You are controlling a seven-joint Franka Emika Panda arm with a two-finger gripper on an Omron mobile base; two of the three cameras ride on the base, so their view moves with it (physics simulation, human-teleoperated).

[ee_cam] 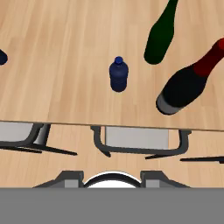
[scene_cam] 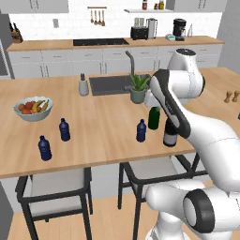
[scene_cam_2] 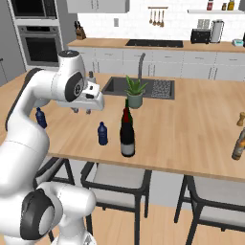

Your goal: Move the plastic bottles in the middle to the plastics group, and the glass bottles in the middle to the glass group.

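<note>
Bottles stand upright on the wooden island counter [scene_cam: 103, 136]: a small dark-blue plastic bottle [ee_cam: 118, 74] in the middle, with the dark green wine bottle [ee_cam: 160, 35] and the near-black wine bottle [ee_cam: 186, 85] with the reddish top beside it. Two more blue bottles [scene_cam: 64, 130] stand well apart to the left, near the fruit bowl [scene_cam: 33, 108]. The gripper [scene_cam_2: 81, 111] hangs above the counter holding nothing; whether its jaws stand apart I cannot tell.

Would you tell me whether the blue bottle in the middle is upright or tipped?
Upright: the blue bottle stands on its base on the counter, cap up.
</note>
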